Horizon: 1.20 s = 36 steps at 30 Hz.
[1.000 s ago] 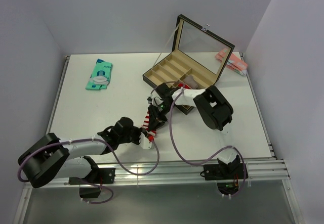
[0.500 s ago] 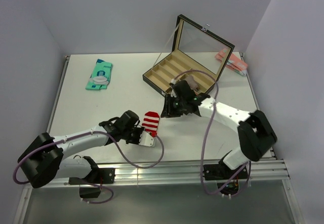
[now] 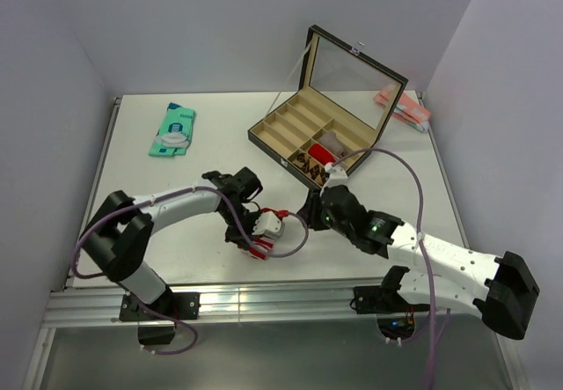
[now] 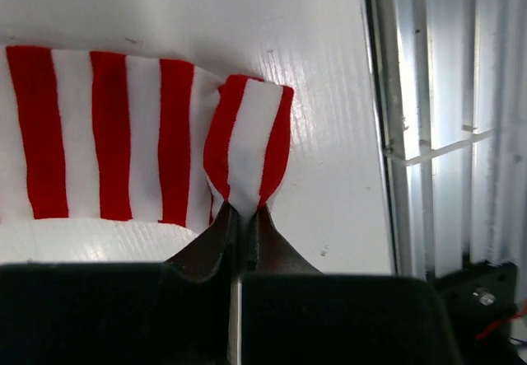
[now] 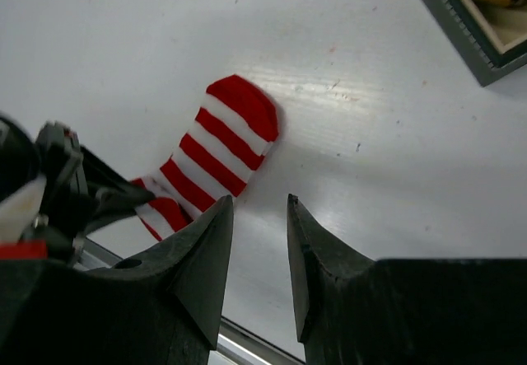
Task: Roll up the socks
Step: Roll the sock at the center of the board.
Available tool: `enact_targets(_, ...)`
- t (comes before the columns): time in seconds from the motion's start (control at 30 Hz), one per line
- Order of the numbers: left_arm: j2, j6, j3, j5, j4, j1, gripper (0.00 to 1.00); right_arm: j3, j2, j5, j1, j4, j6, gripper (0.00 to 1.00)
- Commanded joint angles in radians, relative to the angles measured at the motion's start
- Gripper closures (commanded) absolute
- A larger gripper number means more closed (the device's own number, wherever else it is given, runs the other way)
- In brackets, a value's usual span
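The worktop is white and stands between pale, plain walls, with a metal rail along its near edge. The striped sock, red and white, lies near this front edge, in front of the box and apart from it. In the right wrist view I see it flat on the surface, with its rounded red end free and its other end going under the left arm. The left claw has its two fingers pressed together on one end of this sock; in the left wrist view a small fold of the striped fabric stands up from the flat part and is pinched between the fingertips, close to the rail. The right claw hangs just beside the sock, on the side of the box, with its fingers a little spread and nothing between them; it does not touch the worktop. The argyle sock, brown with dark diamonds, is inside the box, in a near compartment, just beside a red roll. The lid of the box stands open. A teal packet lies far at the back left, well apart from both arms.
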<state>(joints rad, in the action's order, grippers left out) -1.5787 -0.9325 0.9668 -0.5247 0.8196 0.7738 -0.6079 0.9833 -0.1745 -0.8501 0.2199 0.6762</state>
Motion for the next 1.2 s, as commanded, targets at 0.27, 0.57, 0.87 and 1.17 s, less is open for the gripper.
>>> enact_targets(0.27,-0.349,-0.012,0.251,-0.144,0.329,-0.076,1.0,0.131,-0.043,-0.376,-0.346,-0.192,-0.004,0.61)
enact_targets(0.57,-0.509,0.0,0.38,-0.172,0.406,-0.09,1.0,-0.047,0.274,-0.534,-0.622,-0.212,-0.15,0.55)
enact_targets(0.87,-0.612,-0.006,0.48,-0.198,0.48,-0.1,1.0,-0.256,0.56,-0.474,-0.672,-0.191,-0.288,0.5)
enact_targets(1.17,-0.641,-0.006,0.506,-0.192,0.5,-0.102,0.99,-0.311,0.678,-0.444,-0.673,-0.129,-0.356,0.47)
